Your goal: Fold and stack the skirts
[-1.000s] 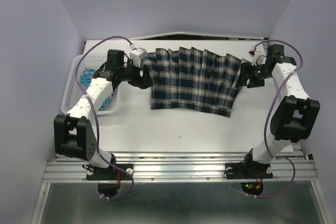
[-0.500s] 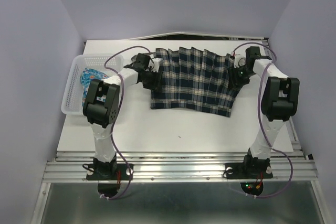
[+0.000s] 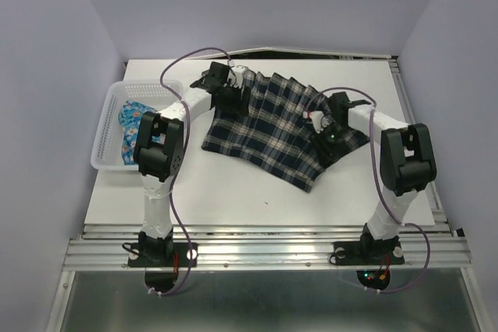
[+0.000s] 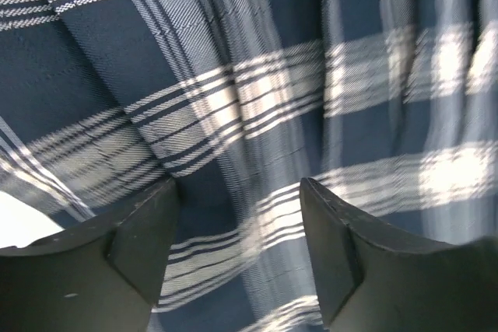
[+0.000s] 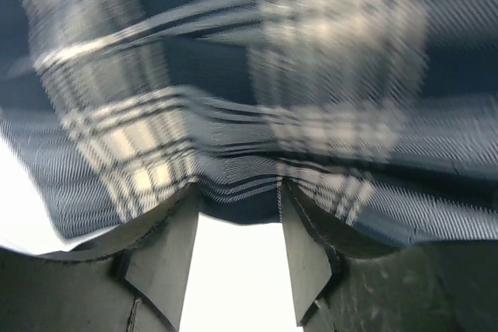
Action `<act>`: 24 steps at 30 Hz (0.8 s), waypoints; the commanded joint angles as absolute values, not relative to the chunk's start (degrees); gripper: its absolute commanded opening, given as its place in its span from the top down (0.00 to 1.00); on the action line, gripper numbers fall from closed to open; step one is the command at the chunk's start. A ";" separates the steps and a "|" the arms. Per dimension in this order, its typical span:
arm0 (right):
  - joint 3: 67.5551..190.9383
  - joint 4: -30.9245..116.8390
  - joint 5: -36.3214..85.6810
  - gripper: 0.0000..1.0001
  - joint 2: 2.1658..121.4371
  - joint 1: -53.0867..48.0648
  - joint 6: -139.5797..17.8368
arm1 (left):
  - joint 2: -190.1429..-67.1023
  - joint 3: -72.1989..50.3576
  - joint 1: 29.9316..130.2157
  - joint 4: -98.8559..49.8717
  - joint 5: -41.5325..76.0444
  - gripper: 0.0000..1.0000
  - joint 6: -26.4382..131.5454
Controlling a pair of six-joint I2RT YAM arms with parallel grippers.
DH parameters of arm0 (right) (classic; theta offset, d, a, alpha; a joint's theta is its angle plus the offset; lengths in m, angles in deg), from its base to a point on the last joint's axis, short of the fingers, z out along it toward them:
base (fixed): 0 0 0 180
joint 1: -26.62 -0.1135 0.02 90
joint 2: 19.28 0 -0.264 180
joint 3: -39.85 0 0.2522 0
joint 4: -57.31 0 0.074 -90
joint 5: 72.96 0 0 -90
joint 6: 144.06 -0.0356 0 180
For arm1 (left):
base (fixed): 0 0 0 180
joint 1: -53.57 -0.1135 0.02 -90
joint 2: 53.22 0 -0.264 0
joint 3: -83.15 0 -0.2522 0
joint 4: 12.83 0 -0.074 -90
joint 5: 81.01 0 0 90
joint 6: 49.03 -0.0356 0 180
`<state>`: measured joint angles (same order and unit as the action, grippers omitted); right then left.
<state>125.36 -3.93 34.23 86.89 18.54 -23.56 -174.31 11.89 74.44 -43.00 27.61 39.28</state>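
I see the plaid skirt point(image 3: 272, 126) lying askew mid-table point(image 3: 233, 192), left jaws wide apart over its far corner holding nothing, right jaws half-open resting on its right edge; folding looks just begun, so the next move needs a grip.

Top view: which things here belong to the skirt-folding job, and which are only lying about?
For the job:
- plaid skirt, spread out on the table

Only lying about:
- white basket, with the floral skirt inside
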 commanded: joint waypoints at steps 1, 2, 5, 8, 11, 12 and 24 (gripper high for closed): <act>127.07 -13.64 43.56 0.46 83.38 13.52 -21.88 | -166.62 14.82 72.30 -41.98 30.35 0.23 38.34; 128.74 -14.53 47.67 0.44 82.85 13.52 -22.58 | -165.46 13.78 71.77 -41.80 31.40 0.22 37.55; 136.46 -16.39 51.05 0.39 81.98 13.52 -25.40 | -160.28 10.61 71.77 -40.31 29.31 0.20 33.34; 143.93 -15.52 50.28 0.31 81.18 15.35 -29.34 | -157.55 8.58 71.94 -43.99 28.15 0.20 29.66; 148.70 -15.33 46.23 0.30 83.28 18.08 -27.96 | -152.11 3.15 74.74 -44.71 29.91 0.21 25.00; 151.06 -16.12 45.44 0.30 84.33 20.87 -27.61 | -150.01 -1.57 76.84 -43.92 25.74 0.21 23.41; 142.84 -13.94 32.42 0.28 93.66 37.16 -23.21 | -146.20 -12.34 112.62 -40.66 10.58 0.23 18.39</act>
